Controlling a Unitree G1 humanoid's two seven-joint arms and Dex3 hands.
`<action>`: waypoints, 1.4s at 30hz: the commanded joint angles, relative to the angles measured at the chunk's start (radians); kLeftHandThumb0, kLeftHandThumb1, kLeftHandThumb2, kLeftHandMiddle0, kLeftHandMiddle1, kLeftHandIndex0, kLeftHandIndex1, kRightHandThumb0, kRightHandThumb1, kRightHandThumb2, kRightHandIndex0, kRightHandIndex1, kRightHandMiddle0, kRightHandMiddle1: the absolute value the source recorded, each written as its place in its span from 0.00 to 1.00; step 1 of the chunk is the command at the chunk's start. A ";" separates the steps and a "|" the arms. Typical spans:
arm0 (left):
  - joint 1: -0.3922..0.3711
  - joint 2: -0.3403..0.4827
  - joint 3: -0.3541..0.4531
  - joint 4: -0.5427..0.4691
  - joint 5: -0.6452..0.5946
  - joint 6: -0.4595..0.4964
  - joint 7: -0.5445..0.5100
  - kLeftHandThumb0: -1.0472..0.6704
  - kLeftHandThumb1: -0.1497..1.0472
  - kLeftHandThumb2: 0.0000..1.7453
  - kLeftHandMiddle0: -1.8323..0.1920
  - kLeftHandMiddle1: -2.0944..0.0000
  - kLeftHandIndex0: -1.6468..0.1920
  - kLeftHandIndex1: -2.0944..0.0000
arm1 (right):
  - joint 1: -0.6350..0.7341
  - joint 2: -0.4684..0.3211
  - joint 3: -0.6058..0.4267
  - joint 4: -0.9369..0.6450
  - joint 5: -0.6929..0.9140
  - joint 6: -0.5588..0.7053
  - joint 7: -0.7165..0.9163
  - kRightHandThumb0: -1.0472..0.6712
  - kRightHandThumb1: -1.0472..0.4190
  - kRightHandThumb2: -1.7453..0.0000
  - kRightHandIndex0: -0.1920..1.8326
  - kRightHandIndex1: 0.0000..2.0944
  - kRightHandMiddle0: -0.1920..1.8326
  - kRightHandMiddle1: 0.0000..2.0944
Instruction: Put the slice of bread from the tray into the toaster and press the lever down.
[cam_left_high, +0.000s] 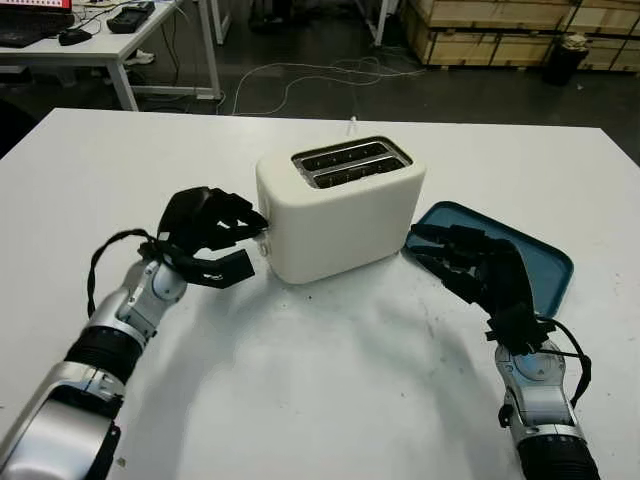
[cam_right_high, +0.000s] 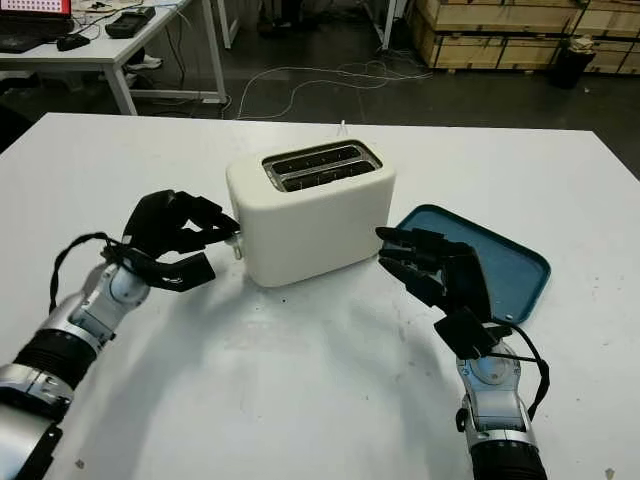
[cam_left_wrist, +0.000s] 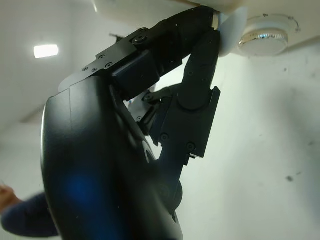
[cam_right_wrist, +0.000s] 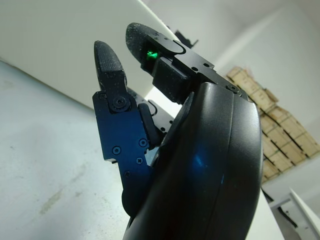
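The white two-slot toaster (cam_left_high: 340, 215) stands mid-table, its slots (cam_left_high: 350, 163) dark inside; I cannot tell whether bread sits in them. My left hand (cam_left_high: 245, 245) is at the toaster's left end, fingers curled. Its fingertips (cam_left_wrist: 212, 30) touch the white lever tab (cam_left_wrist: 231, 29), which sits beside a round knob (cam_left_wrist: 265, 37); the thumb hangs lower, apart from the lever. The teal tray (cam_left_high: 545, 262) lies to the right of the toaster with no bread showing on it. My right hand (cam_left_high: 440, 250) is open over the tray's near-left corner, close to the toaster's right end.
The white table (cam_left_high: 320, 380) has free room in front of the toaster and to the far left. Past its back edge are cables (cam_left_high: 300, 85) on the floor, a desk (cam_left_high: 90, 45) at the back left and wooden crates (cam_left_high: 500, 30) at the back right.
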 joint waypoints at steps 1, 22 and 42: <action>0.083 -0.340 -0.198 0.213 0.107 0.114 -0.081 0.48 0.89 0.07 0.48 0.61 0.30 1.00 | -0.005 -0.013 -0.003 -0.002 0.021 0.013 0.014 0.39 0.09 1.00 0.66 0.00 0.60 0.00; 0.161 -0.224 -0.197 -0.036 0.032 0.078 -0.156 0.45 0.89 0.09 0.48 0.59 0.29 0.99 | -0.009 -0.010 0.002 0.006 0.017 0.007 0.016 0.39 0.09 1.00 0.67 0.00 0.60 0.00; 0.397 -0.016 0.052 -0.720 -0.126 0.201 -0.161 0.47 0.89 0.05 0.53 0.29 0.28 0.97 | -0.040 -0.004 0.016 0.072 -0.007 0.035 0.002 0.36 0.10 1.00 0.63 0.00 0.60 0.00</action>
